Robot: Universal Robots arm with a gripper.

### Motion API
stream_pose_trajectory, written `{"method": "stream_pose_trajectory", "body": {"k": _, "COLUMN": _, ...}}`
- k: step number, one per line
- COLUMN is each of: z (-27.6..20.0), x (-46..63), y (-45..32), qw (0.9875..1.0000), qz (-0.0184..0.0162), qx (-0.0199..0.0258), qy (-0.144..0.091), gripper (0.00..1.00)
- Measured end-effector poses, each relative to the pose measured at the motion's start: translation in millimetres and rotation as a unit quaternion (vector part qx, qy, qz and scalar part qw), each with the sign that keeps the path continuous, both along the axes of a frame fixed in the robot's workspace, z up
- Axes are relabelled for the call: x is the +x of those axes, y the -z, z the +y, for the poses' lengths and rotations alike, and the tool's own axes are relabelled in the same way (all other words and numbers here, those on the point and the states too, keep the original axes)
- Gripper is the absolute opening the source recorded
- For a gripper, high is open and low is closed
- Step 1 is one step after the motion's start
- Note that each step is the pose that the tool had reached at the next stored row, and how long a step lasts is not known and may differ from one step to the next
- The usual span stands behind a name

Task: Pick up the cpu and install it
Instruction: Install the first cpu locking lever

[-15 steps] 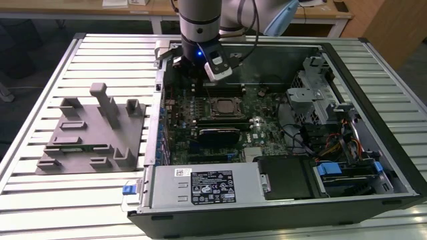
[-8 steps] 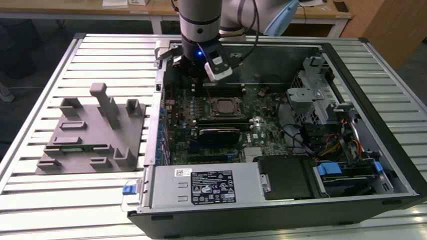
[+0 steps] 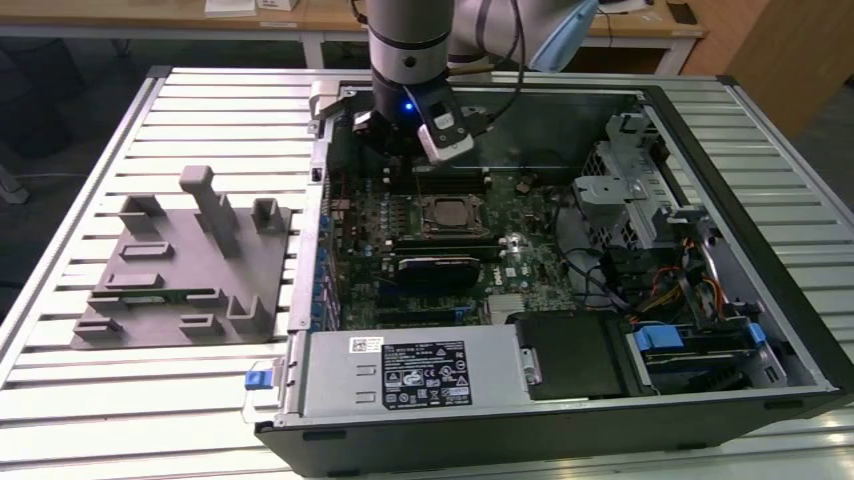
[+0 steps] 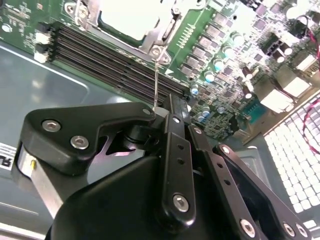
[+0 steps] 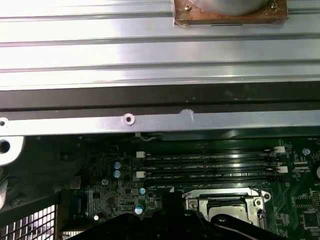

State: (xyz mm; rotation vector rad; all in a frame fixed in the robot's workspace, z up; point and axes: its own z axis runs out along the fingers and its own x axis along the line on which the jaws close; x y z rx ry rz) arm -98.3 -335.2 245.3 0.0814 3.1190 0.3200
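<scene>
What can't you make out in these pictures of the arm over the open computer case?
Black claw: second wrist view, its own linkage covers what, if anything, it holds.
Metal-framed square socket: cut off by the edge in both wrist views, so neither shows the small silvery cpu whole.
Round silver part on a brown plate: first wrist view, cut off by the edge; unidentifiable.

Open computer case [image 3: 790, 300] lies flat on a slatted metal table [image 3: 120, 410], motherboard [image 3: 534, 262] facing up, black memory slots [image 5: 210, 166] in a row. Power supply [image 3: 400, 372] sits up front. Grey tray [image 3: 167, 295] is just beside the case, on the exterior view's left.
</scene>
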Motion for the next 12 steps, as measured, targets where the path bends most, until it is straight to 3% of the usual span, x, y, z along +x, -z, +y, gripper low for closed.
{"method": "stream_pose_trajectory", "body": {"k": 12, "z": -0.1, "x": 22.6, "y": -0.1, "qw": 1.0000, "qz": 0.0007, "qx": -0.0002, "qy": 0.000, "gripper": 0.11}}
